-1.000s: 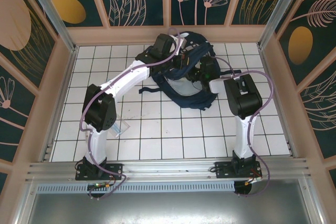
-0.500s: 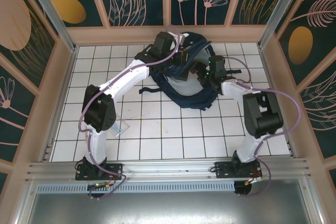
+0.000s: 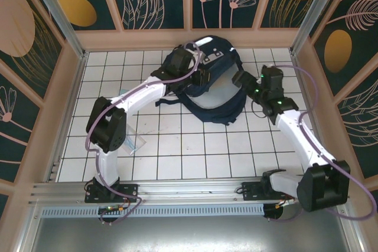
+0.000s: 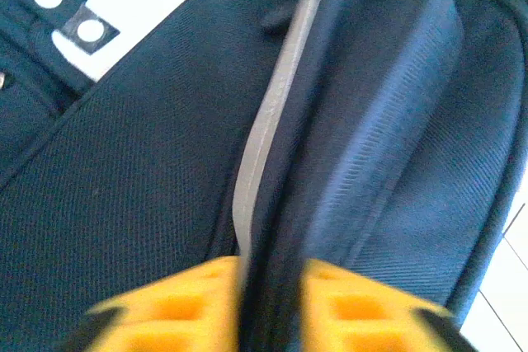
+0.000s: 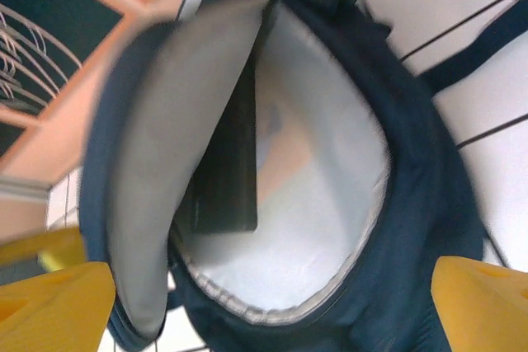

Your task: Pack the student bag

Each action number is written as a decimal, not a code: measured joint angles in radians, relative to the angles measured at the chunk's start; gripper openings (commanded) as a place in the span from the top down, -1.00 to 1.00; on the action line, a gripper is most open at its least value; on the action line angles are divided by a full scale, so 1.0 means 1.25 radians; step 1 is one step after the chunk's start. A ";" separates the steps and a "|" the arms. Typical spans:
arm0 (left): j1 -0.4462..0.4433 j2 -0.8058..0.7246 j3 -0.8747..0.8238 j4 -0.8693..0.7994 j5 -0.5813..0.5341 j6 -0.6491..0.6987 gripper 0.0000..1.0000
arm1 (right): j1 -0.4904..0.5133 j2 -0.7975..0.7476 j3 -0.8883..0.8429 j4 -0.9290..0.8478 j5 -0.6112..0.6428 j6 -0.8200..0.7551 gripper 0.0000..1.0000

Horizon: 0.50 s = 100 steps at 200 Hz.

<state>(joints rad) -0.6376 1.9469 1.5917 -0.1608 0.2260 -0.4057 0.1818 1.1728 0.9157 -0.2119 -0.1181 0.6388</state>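
The student bag [image 3: 220, 58] lies at the back of the tiled table, navy with white patches [image 4: 124, 6]. Its mouth gapes toward my right wrist view, showing grey lining [image 5: 330, 228] and a flat black item [image 5: 224, 172] inside. My left gripper [image 3: 199, 75] sits on the bag's left side. Its yellow fingers [image 4: 177, 307] stand a little apart with a fold of the bag's rim [image 4: 272, 204] between them; whether they still pinch it is unclear. My right gripper [image 3: 240, 79] hovers just right of the bag, wide open [image 5: 272, 278], with nothing held.
A clear plastic piece [image 3: 134, 141] lies on the tiles beside the left arm's elbow. The bag's shoulder straps [image 3: 220, 114] stick out to its left and right. Wooden walls [image 3: 71, 104] enclose the table on three sides.
The right arm has swung out to the right and stretched, its gripper drawn back from the bag's mouth and opened wide. The left gripper's fingers have parted slightly around the bag's rim.
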 measured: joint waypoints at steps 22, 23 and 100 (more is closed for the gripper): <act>0.002 -0.078 -0.101 0.008 -0.064 -0.037 -0.98 | -0.089 -0.002 -0.022 0.023 -0.034 -0.012 -0.98; 0.002 -0.084 -0.108 0.008 -0.069 -0.039 -0.98 | -0.091 -0.002 -0.023 0.023 -0.034 -0.012 -0.98; 0.038 -0.299 -0.307 -0.089 -0.320 -0.184 -0.98 | -0.037 0.033 -0.103 0.138 -0.053 -0.030 -0.98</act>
<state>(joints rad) -0.5896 1.5730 1.2079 -0.2714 -0.1745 -0.6361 0.1352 1.2144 0.7876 -0.0399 -0.1841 0.6010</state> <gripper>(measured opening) 0.988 0.990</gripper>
